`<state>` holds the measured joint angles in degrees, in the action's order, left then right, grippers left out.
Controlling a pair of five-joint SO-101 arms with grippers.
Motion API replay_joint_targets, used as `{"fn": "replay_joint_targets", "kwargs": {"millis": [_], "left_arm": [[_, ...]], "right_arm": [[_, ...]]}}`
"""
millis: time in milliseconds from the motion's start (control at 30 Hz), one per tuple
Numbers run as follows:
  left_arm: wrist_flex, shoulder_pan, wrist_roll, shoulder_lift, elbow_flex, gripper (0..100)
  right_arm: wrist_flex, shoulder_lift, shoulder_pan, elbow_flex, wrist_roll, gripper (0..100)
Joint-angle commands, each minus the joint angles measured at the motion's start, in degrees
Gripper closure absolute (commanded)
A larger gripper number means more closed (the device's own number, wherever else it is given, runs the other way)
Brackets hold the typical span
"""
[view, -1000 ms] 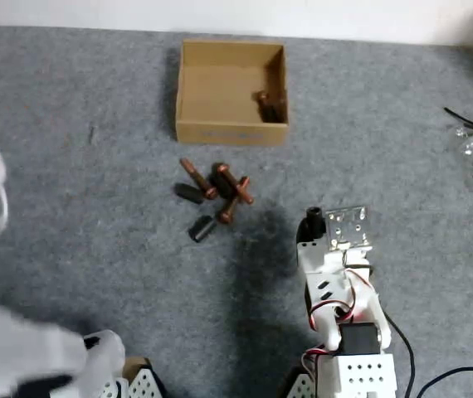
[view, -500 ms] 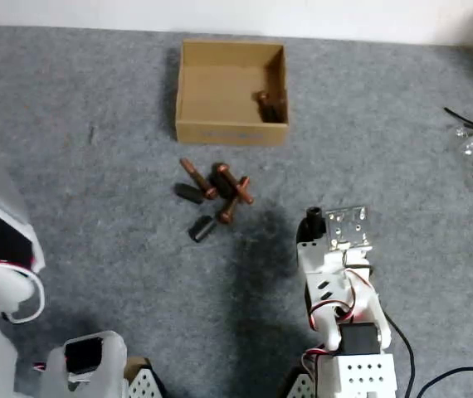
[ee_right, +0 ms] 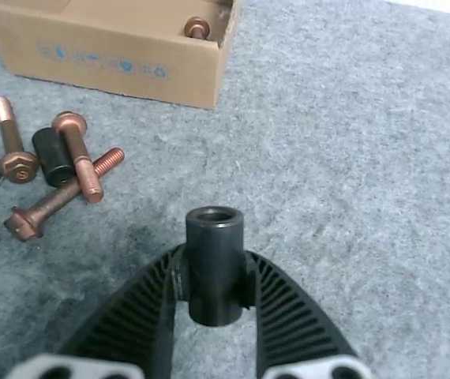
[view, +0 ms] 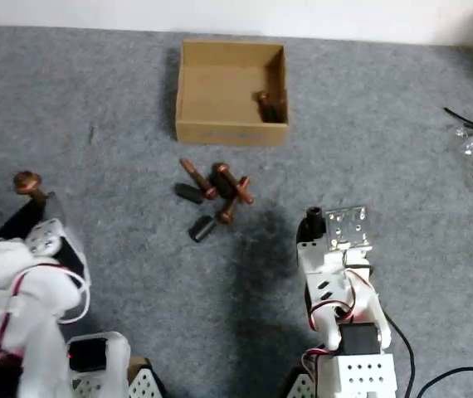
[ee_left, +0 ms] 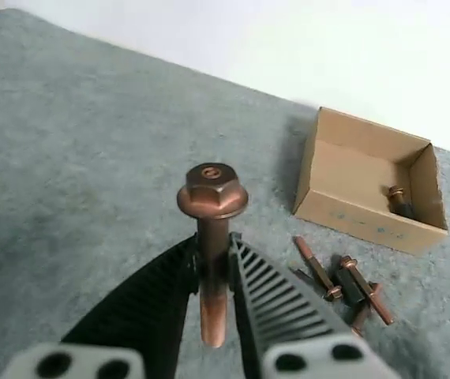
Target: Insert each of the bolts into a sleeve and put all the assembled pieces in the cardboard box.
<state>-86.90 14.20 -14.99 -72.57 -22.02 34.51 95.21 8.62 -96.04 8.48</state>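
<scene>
Left hand (ee_left: 213, 251) swung in gripping bolt (ee_left: 211, 199), right hand (ee_right: 215, 275) unmoved, holding sleeve (ee_right: 214, 237).

One cardboard box (view: 230, 133) with one boxed bolt (view: 263, 99), three loose bolts (view: 197, 177), three loose sleeves (view: 189, 193) — plus one held bolt (ee_left: 211, 193) and one held sleeve (ee_right: 213, 264).

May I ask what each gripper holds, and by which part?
The left gripper holds a bolt by its shank; the right gripper, a sleeve by its sides.
</scene>
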Motion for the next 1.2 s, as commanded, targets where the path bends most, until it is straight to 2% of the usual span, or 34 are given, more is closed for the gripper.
{"fn": "replay_joint_targets", "kwargs": {"millis": [0,200,333,533,700,1000,1167], "left_arm": [[13.5,-4.0,0.4,-9.1,-18.7,100],[36.2,-8.0,0.7,-18.5,-40.9,100],[46.7,-14.4,0.7,-23.1,-53.0,100],[62.9,-26.6,0.4,-28.8,-66.9,100],[78.1,-29.8,0.4,-32.5,-75.2,100],[78.9,-29.8,0.4,-32.1,-75.1,100],[82.9,-29.8,0.4,-32.1,-74.7,100]], "right_arm": [[-1.9,1.3,0.6,-4.8,0.8,99.4],[-1.9,1.3,0.6,-4.8,0.8,99.4],[-1.9,1.3,0.6,-4.8,0.8,99.4],[-1.9,1.3,0.7,-4.8,0.8,99.4],[-1.7,1.3,1.6,-4.8,0.8,99.4],[-1.6,1.3,3.7,-4.7,0.5,99.4],[-1.9,1.4,11.4,-4.0,0.6,99.4]]}}
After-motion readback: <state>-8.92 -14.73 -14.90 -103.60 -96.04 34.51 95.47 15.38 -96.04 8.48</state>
